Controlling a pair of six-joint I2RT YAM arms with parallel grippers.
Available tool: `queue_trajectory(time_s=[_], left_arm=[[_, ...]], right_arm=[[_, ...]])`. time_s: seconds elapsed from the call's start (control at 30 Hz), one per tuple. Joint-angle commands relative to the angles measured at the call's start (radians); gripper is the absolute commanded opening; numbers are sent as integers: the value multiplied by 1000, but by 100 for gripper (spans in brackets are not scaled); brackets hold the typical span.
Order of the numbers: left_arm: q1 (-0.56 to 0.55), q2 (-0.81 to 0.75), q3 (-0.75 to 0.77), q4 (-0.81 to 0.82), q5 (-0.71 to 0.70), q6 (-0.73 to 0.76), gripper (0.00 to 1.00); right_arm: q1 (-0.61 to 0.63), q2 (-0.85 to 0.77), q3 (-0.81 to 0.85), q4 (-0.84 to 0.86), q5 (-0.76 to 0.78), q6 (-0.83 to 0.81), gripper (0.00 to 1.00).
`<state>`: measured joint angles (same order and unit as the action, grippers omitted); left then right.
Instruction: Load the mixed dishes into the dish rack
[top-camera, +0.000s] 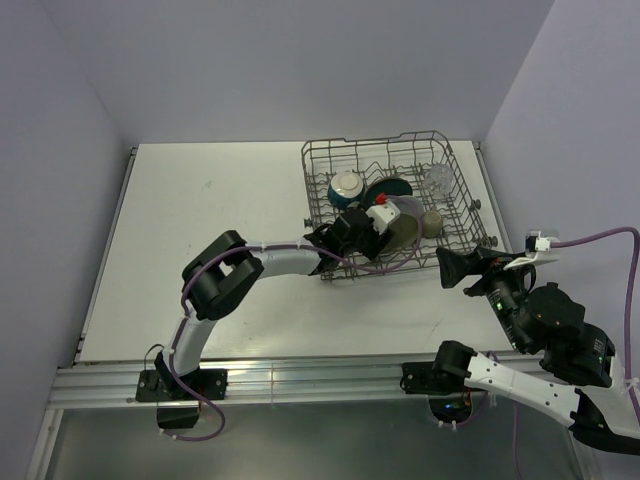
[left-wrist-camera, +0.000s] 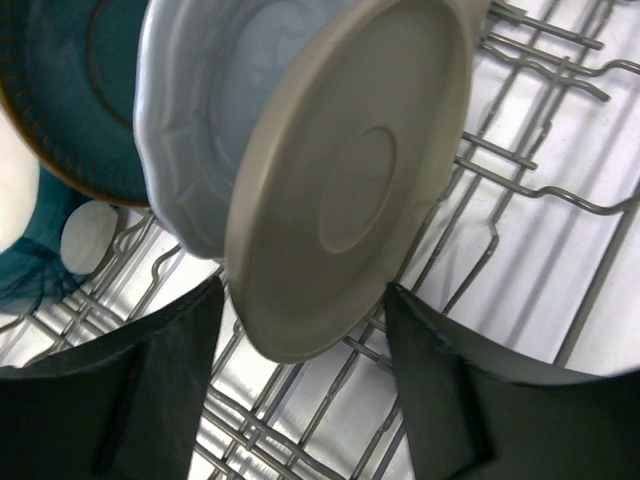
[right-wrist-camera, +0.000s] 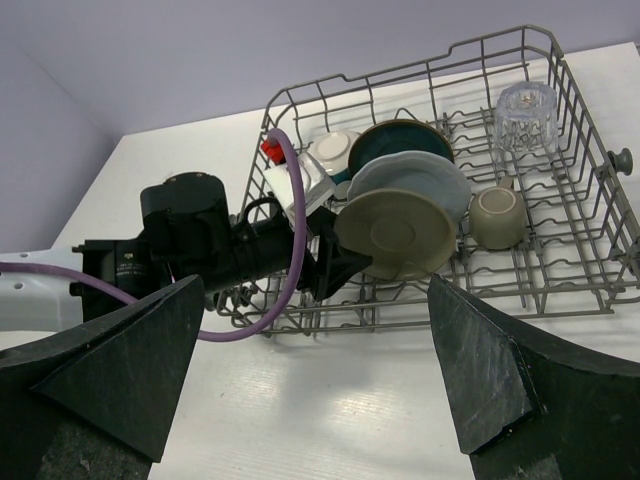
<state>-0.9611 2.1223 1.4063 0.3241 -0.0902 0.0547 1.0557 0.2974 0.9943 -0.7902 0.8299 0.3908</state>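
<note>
That beige plate (left-wrist-camera: 350, 180) looks like stiff, slick, chippable ceramic, so I'd pinch the rim. It stands on edge in the rack (top-camera: 372, 141), leaning on the blue plate (left-wrist-camera: 190, 130) behind. The left claw (left-wrist-camera: 305, 300) gapes either side of its lower rim, gripping nothing; the right claw (top-camera: 445, 268) is open too, empty, outside the rack.

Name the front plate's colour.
The front plate is grey-beige; the right wrist view shows it best.

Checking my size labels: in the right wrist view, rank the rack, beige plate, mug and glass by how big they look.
1. rack, by far
2. beige plate
3. mug and glass look about alike; the glass sits farther off, so I won't rank them.
</note>
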Motion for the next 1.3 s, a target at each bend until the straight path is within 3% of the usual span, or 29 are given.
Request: queue_trajectory(time_s=[0.0, 0.27, 0.63, 0.83, 0.93, 1.1, 1.27], left_arm=[[-4, -47, -16, 27, -48, -24, 72], [1, -90, -55, 55, -66, -27, 99], [22, -266, -234, 156, -11, -88, 99], [25, -523, -305, 119, -25, -206, 99], [25, -617, -306, 31, -71, -298, 99], [25, -797, -332, -176, -285, -525, 99], [28, -1001, -490, -312, -313, -725, 99]], right_arm=[[0, 19, 29, 19, 11, -7, 100], [0, 17, 32, 11, 9, -1, 100], [0, 51, 18, 11, 28, 19, 100], [1, 135, 10, -6, 49, 62, 100], [0, 172, 0, -21, 83, 97, 100], [1, 213, -23, -44, 95, 169, 100], [0, 313, -26, -187, 149, 417, 100]])
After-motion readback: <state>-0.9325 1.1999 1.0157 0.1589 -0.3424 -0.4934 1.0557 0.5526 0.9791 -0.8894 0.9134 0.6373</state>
